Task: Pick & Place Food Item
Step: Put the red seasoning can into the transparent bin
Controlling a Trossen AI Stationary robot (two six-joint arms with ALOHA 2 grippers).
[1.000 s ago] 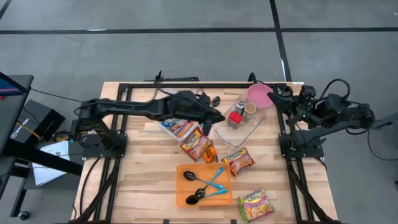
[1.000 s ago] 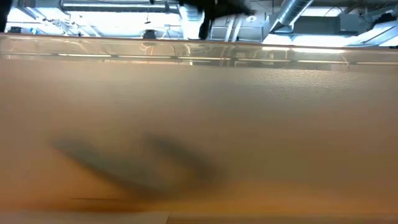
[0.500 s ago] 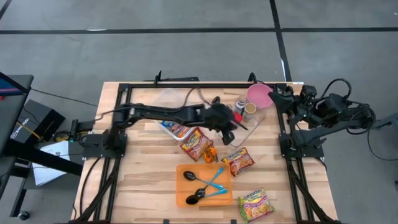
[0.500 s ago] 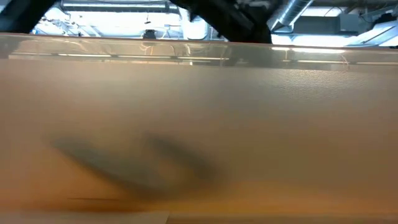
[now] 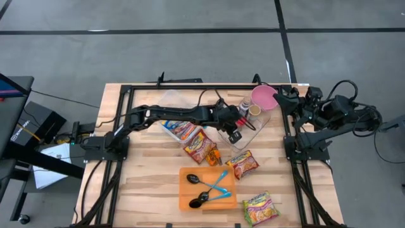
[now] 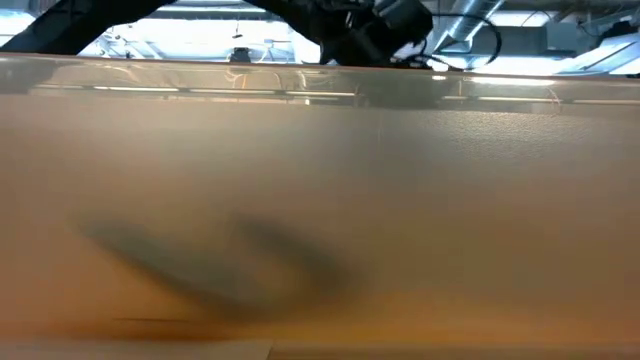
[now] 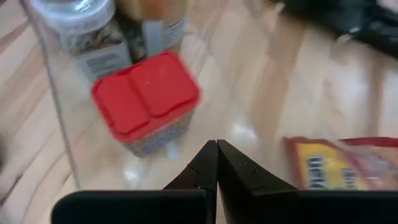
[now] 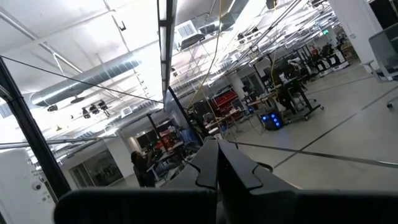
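Observation:
Several bright noodle packets lie flat on the wooden table: one [image 5: 182, 130] at mid-table, one [image 5: 201, 147] beside it, one [image 5: 242, 163] nearer the front, one [image 5: 259, 208] at the front edge. My left gripper [image 5: 242, 130] is shut and slants down over the clear container [image 5: 258, 128], with nothing between its fingers. In the left wrist view its tips [image 7: 216, 148] point at the container's floor, just short of a red-lidded jar [image 7: 146, 99], with a packet [image 7: 342, 165] off to one side. My right gripper [image 8: 217, 146] waits shut at the table's right edge, pointing up into the room.
Inside the clear container stand the red-lidded jar [image 5: 239, 120] and two more jars [image 5: 249, 107]. A pink bowl [image 5: 264, 97] rests at its far end. An orange tray [image 5: 205, 188] with spoons lies near the front. A blurred tan surface fills the low view.
My left gripper has gone toward the table's right edge and down, from above the mid-table packets to over the clear container, and has tipped further downward. The packets and jars have not moved.

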